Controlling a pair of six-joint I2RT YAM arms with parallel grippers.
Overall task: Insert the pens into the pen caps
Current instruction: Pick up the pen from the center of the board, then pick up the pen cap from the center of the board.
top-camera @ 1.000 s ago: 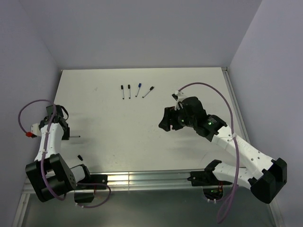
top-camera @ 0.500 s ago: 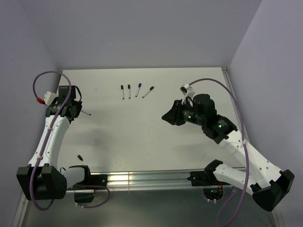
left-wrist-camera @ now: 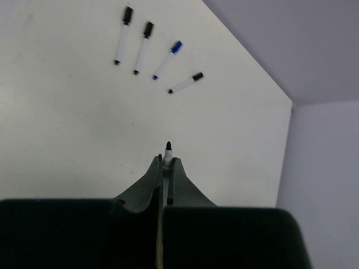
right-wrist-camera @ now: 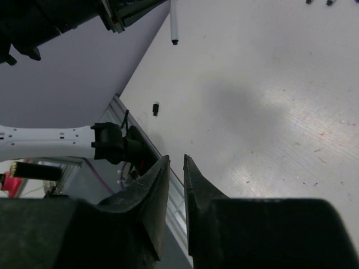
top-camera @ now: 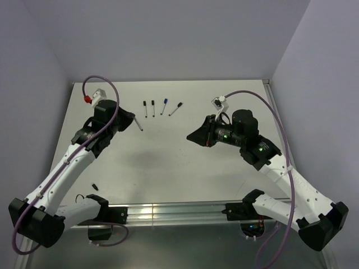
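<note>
My left gripper is shut on a white pen, whose dark tip sticks out past the fingertips. It hovers over the back left of the table, short of a row of several pens lying at the back; one of them has a blue end. One loose black pen cap lies near the front left edge. My right gripper hangs mid-table facing left, its jaws a narrow gap apart with nothing between them.
The metal rail runs along the table's near edge. Grey walls close in on the left, back and right. The left arm's purple cable loops above its wrist.
My left arm has swung from the table's left edge up and right toward the row of pens, carrying its pen. My right gripper's jaws have narrowed from wide to a slim gap.
</note>
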